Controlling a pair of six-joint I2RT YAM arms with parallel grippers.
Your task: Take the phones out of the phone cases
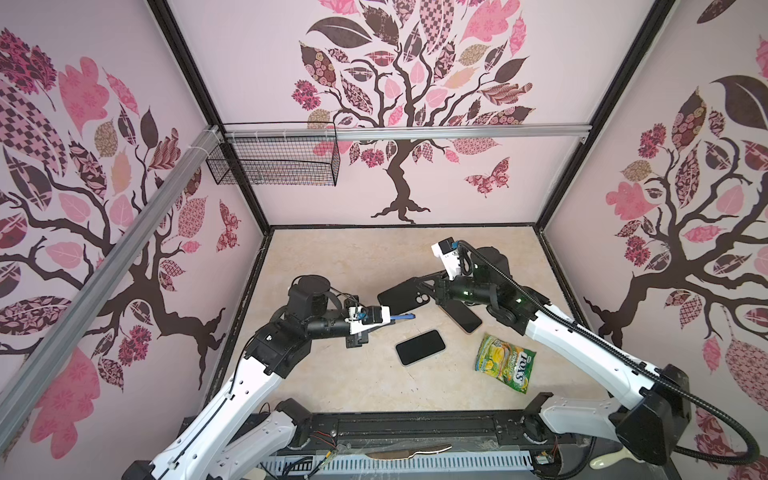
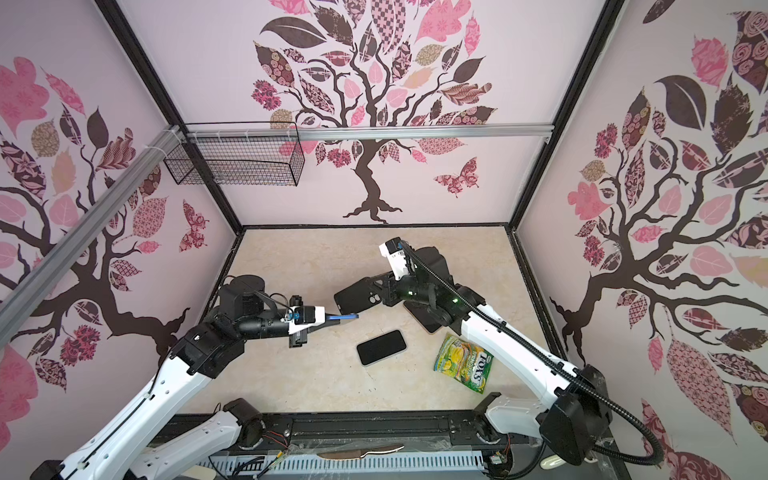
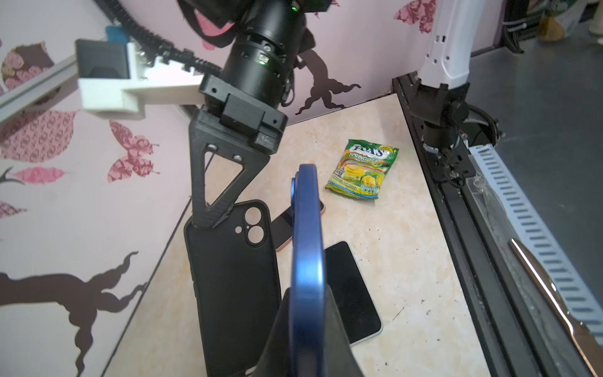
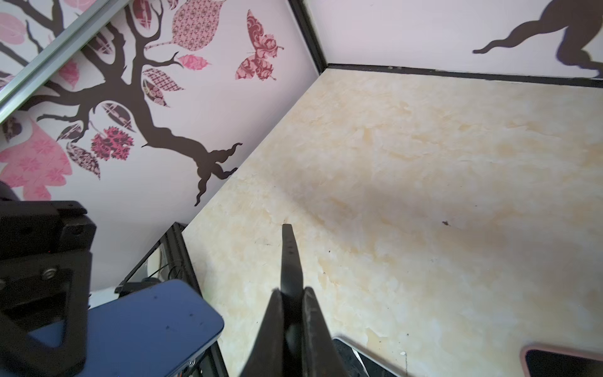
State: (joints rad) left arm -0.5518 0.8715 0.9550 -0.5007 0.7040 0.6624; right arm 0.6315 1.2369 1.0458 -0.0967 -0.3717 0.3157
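the left fingers [image 3: 277, 333] are pinched narrow on the blue phone [image 3: 306, 228], which the left wrist view shows edge-on, running straight out from between them. the right fingers [image 4: 315, 329] are closed just as tight on one rim of the black case [image 4: 290, 258]. the case hangs from that grip above the tabletop [image 1: 332, 257], its camera cutout plain to see in both top views. the phone is out of the case: in a top view its blue end [image 1: 404, 317] pokes out just below the case [image 1: 399, 297]. the two are close beside each other, and i cannot tell whether they touch.

on the tabletop below them lies a dark-screened phone [image 1: 420, 347], flat and face up. a second phone with a pinkish rim [image 1: 463, 318] lies partly under the right arm. a green and yellow sweet bag [image 1: 505, 362] sits nearer the front edge, apart from both phones.
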